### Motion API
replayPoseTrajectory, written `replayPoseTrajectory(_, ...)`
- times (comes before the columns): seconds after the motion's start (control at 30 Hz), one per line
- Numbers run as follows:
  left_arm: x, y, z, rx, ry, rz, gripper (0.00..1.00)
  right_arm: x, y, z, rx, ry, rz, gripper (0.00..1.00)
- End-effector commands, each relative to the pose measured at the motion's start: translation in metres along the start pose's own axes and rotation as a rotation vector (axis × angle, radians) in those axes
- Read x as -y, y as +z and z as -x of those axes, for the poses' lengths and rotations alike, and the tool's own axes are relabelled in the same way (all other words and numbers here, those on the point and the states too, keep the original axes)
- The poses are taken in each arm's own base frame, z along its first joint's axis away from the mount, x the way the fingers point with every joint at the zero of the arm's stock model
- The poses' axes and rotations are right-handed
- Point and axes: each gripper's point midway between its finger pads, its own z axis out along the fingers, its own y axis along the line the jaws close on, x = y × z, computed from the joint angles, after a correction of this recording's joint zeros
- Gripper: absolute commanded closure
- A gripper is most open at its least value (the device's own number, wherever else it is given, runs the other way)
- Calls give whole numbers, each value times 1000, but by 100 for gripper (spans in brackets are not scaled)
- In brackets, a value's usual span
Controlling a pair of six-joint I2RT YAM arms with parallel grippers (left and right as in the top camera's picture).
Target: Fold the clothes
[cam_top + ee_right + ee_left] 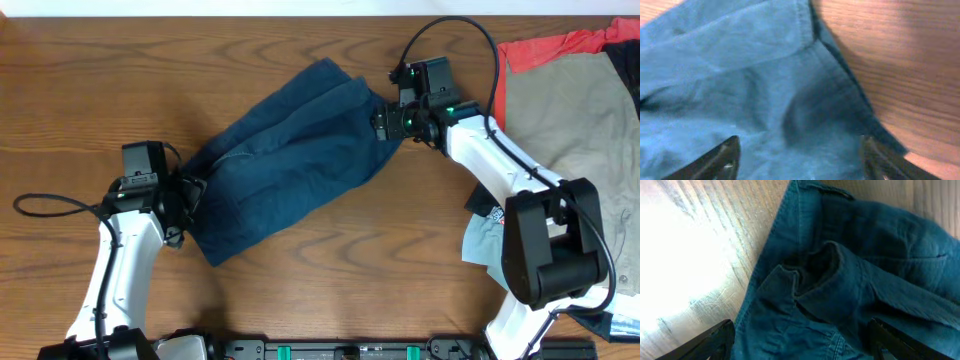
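Left pincer (190, 195) agape at left end of navy garment (290, 150) — right pincer (383, 120) agape opposite, arm outstretched.

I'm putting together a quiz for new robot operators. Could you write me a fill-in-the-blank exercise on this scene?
The navy garment lies on a ___ table.
The left gripper and right gripper, at its opposite ends, are both ___.
The khaki-grey garment lies on ___ of the red garment.
Missing: wooden; open; top.
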Motion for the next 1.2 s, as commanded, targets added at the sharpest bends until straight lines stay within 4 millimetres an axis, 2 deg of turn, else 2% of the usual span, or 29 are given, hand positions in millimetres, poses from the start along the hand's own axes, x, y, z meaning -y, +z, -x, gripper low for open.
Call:
replayPoseTrajectory(0.0,7,-11,6,-3,55,-62,14,-24,-16,16,47,-72,104,25)
replayPoseTrajectory(0.03,8,-17,12,16,58,-79,14,-23,-16,17,49,-73,96,25)
replayPoseTrajectory(0.13,13,-34,23,66,73,-129,14,-14,-12,15,45,-70,50,34)
replayPoseTrajectory(0.2,14,-42,21,78,89,-144,14,-10,-6,11,32,-66,35,37)
replayPoseTrajectory(0.27,11,-44,15,64,97,-134,14,-7,4,5,11,-61,33,37)
replayPoseTrajectory(0.4,4,-38,-4,4,135,-84,14,-1,30,-10,-32,-53,38,24)
replayPoseTrajectory(0.5,0,-30,-17,-41,165,-46,14,-1,50,-26,-75,-52,45,20)
replayPoseTrajectory(0.57,-1,-26,-24,-66,183,-25,14,0,60,-35,-98,-62,37,20)
replayPoseTrajectory(0.67,-2,-20,-33,-95,210,-2,14,15,66,-47,-134,-39,-44,29)
replayPoseTrajectory(0.7,-2,-19,-36,-102,216,5,14,22,65,-50,-146,-24,-84,31)
replayPoseTrajectory(0.77,-3,-17,-40,-115,226,16,14,40,61,-59,-177,2,-195,41)
replayPoseTrajectory(0.87,-6,-17,-43,-126,232,28,14,64,48,-80,-261,16,-341,64)
replayPoseTrajectory(0.93,-8,-17,-45,-134,232,38,14,74,37,-99,-345,12,-405,73)
replayPoseTrajectory(1.0,-12,-18,-47,-144,231,52,14,82,24,-121,-444,18,-461,78)
replayPoseTrajectory(1.07,-15,-18,-48,-152,230,63,14,87,9,-139,-521,53,-514,78)
replayPoseTrajectory(1.17,-16,-18,-49,-155,252,65,14,88,-7,-154,-590,94,-549,76)
